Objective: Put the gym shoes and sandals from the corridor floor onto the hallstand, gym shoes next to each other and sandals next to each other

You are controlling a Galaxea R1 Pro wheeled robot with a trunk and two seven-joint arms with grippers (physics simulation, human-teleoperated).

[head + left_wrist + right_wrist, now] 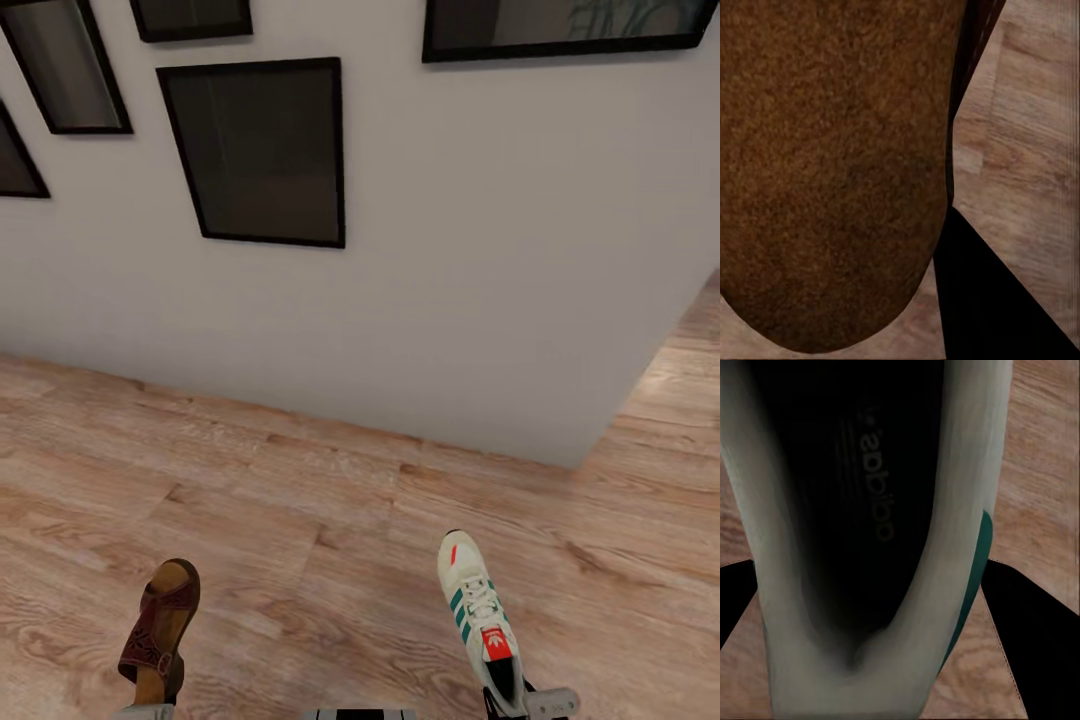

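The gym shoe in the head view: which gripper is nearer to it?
Right. The right gripper is at the heel of the gym shoe and appears to hold it. The left gripper sits across the view, by the sandal.

A brown sandal footbed point(832, 172) looms close, one dark finger point(982, 300) beside it, above the wood-plank floor point(1027, 150).

I had bare corridor floor point(300, 500) ahead; only the wall point(450, 300) with picture frames point(255, 150) blocked passage.
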